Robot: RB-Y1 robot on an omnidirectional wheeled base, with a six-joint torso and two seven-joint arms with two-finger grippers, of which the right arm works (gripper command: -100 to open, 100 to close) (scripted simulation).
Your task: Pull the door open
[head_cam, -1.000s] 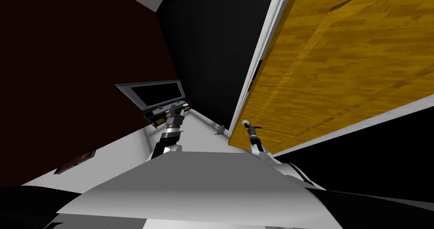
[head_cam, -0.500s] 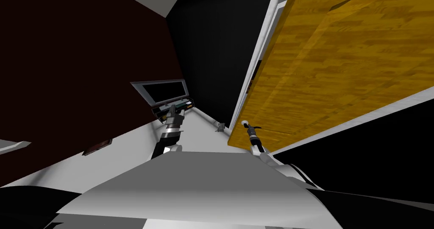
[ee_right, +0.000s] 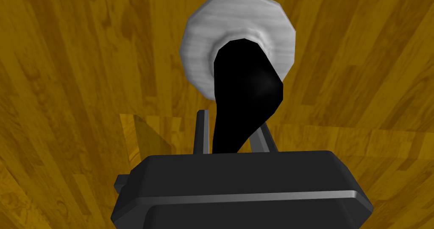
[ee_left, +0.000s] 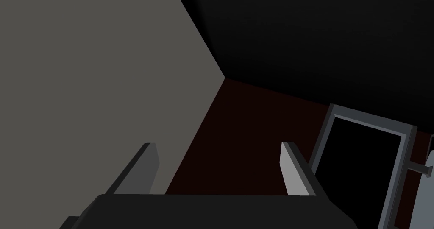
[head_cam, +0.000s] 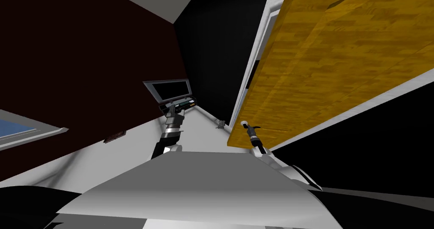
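A yellow-brown wooden door [head_cam: 330,69] stands swung away from its white frame [head_cam: 254,69], with a black area [head_cam: 220,48] in the gap. My right gripper [head_cam: 250,127] is at the door's near edge. The right wrist view shows the wood [ee_right: 84,69] close up. There my right gripper [ee_right: 232,124] is shut on the black lever handle [ee_right: 241,95], which sticks out of a white round rosette [ee_right: 203,27]. My left gripper [head_cam: 174,108] hangs apart from the door, open and empty [ee_left: 218,148].
A dark red wall [head_cam: 84,61] runs along the left, carrying a grey-framed dark panel [head_cam: 169,88] and a window [head_cam: 21,131]. A small grey object [head_cam: 221,124] lies on the pale floor near the door frame's foot.
My whole head view has turned: the framed panel on the wall slid right and a window came into view at the left. My right gripper stays on the handle.
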